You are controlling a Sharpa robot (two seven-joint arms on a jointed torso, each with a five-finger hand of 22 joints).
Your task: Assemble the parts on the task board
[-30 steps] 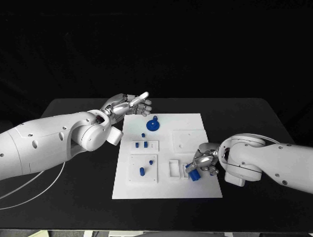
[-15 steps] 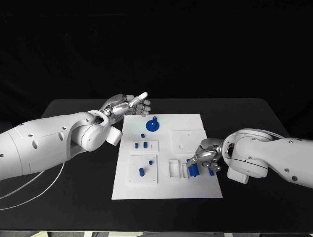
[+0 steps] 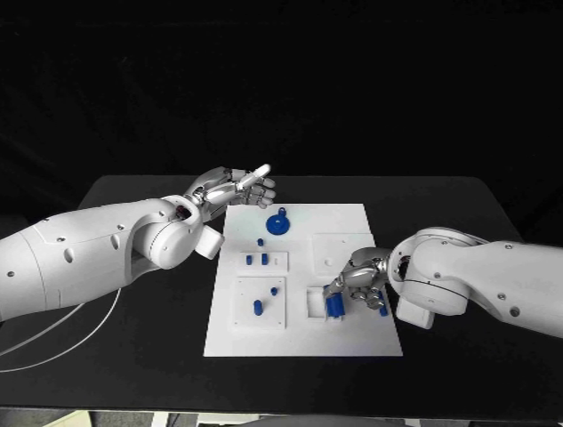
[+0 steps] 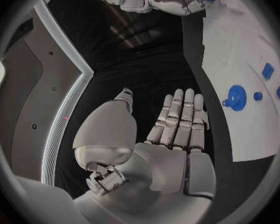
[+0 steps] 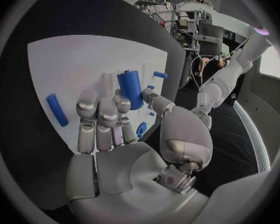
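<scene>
Right hand (image 3: 356, 286) has shifted inward along the task board (image 3: 358, 342), grasping blue part (image 3: 336, 306) sideways over white slot (image 3: 315, 302); left hand (image 3: 234, 189) released, far off.

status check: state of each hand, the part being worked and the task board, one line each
left hand: open, holds nothing, raised near the task board's far left corner.
right hand: holds a blue cylinder part.
blue cylinder part: sideways in the right hand's fingers, over the task board.
task board: flat on the table, several blue parts on it.

Head cam looks down; wrist cams sit close, apparently all sharing task board (image 3: 303, 280).
</scene>
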